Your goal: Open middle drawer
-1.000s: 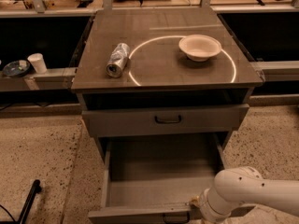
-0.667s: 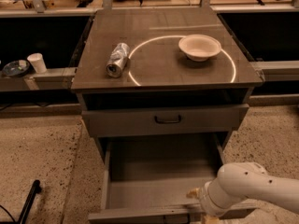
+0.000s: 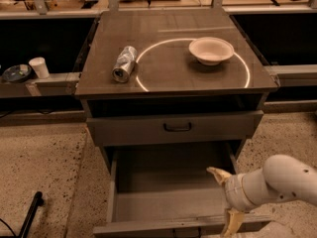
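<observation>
Jaws well apart, clamped on nothing. Task's own middle drawer (image 3: 163, 205) already pulled far out toward the near edge of the view, tray bare, front wall at the near side, handle partly showing at the bottom edge. Robot's gripper (image 3: 225, 198) just above the right part of that front wall, one tan fingertip (image 3: 217, 173) raised over the tray's right side, the other hanging down at the front edge; touching the metal or not, cannot tell. Pale arm (image 3: 287, 182) behind it, reaching in from the near right. Farther back and higher, top drawer (image 3: 129, 130) with a dark loop handle (image 3: 177, 127), seemingly a little ajar beneath the cabinet top (image 3: 173, 81). On that top, can (image 3: 124, 63) lying on its side at the left, white bowl (image 3: 211, 50) upright at the far right, well apart. Off to the far left, paper cup (image 3: 38, 67) on a ledge.

By the look of things, pull as good as finished; release and retreat now in hand. To do it well: hold the jaws wide, lift straight clear of the front wall before swinging away, back off toward the near right, avoid brushing the front and nudging the drawer shut again.

Against a second ago: drawer out just as far; arm drawn off to the right; gripper shifted right and higher, away from a low spot nearer the middle of the front wall; can, bowl and cup unmoved.
</observation>
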Action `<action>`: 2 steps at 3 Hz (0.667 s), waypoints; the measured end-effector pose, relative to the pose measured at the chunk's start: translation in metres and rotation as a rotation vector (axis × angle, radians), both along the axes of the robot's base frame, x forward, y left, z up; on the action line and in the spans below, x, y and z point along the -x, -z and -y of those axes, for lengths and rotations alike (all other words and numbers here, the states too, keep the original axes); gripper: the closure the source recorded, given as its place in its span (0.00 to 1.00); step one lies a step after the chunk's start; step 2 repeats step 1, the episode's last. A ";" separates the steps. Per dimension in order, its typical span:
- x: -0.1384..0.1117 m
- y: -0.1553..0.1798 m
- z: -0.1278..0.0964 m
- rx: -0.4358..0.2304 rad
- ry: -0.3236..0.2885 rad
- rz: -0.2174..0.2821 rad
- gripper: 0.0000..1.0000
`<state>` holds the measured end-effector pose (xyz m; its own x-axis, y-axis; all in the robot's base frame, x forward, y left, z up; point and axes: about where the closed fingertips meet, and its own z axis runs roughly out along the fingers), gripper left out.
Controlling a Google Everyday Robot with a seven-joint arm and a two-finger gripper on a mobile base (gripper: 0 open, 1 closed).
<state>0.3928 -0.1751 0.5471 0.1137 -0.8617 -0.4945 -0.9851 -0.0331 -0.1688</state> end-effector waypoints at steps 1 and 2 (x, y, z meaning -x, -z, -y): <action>0.001 -0.009 0.004 -0.023 -0.008 0.013 0.00; 0.001 -0.009 0.004 -0.023 -0.008 0.013 0.00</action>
